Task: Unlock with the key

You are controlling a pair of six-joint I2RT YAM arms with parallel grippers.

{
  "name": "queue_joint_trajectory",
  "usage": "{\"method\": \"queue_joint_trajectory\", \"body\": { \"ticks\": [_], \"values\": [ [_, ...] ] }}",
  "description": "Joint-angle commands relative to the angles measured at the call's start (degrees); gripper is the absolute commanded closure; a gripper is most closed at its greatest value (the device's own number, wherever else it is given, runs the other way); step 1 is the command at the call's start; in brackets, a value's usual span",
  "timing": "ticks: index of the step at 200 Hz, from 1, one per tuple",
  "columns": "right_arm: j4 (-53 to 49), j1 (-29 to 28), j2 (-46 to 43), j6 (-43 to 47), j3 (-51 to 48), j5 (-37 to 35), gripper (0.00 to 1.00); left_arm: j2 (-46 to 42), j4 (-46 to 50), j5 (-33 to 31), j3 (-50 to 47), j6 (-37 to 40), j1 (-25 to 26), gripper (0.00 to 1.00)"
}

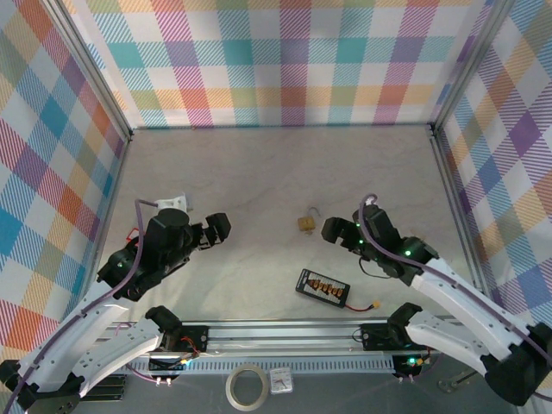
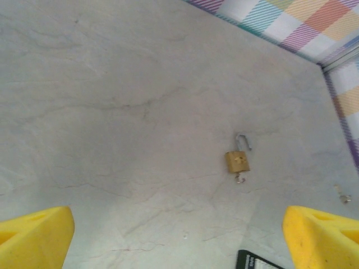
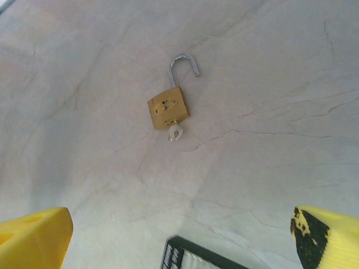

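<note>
- The right gripper [image 3: 179, 224] is hovering above the table with its yellow fingers [image 3: 33, 232] standing wide apart and nothing between them; the left gripper [image 2: 178, 230] is hovering likewise, jaws spread and empty.
- Just ahead of the arm bases, a black board [image 1: 323, 287] with orange markings is lying flat on the table [image 1: 259, 172]; it is nearer than the lock and apart from it.
- Beyond it, between the two grippers and closer to the right one, the brass padlock [image 3: 168, 107] is lying flat; its shackle [image 3: 182, 63] is standing swung open, free at one end.
- The key [image 3: 175, 133] is sitting in the padlock's base, its bow poking out on the near side; neither gripper is touching it.
- Judging by the open shackle, the unlocking is looking done, and letting go is done too; drawing away is the step in hand, probably calling only for both arms to draw clear without nudging lock or key.
- Farthest off, the plaid wall [image 1: 276, 60] is closing the workspace.
</note>
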State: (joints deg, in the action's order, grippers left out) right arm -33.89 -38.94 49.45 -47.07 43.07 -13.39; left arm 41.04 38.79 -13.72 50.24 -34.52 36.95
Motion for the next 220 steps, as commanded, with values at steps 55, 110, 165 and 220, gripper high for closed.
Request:
{"method": "queue_joint_trajectory", "body": {
  "ticks": [55, 110, 165, 220],
  "values": [
    [-30.13, 0.58, -4.86, 5.18, 10.62, -3.01, 0.01, -2.00, 4.07, -4.71, 4.78, 11.77, -0.47, 0.00],
    [-35.39, 16.48, 4.23, 9.94, 15.09, -3.11, 0.01, -0.48, 0.47, 4.77, 2.68, 14.17, -0.47, 0.00],
    [-23.86, 43.51, 5.60, 13.20, 7.06, 6.77, 0.03, 3.99, -3.03, 9.27, 3.29, 13.75, -0.52, 0.00],
    [-13.07, 56.86, 12.07, 11.95, -1.84, 9.12, 0.08, 5.79, -5.04, 10.92, 2.91, 12.04, -0.48, 0.00]
  ]
}}
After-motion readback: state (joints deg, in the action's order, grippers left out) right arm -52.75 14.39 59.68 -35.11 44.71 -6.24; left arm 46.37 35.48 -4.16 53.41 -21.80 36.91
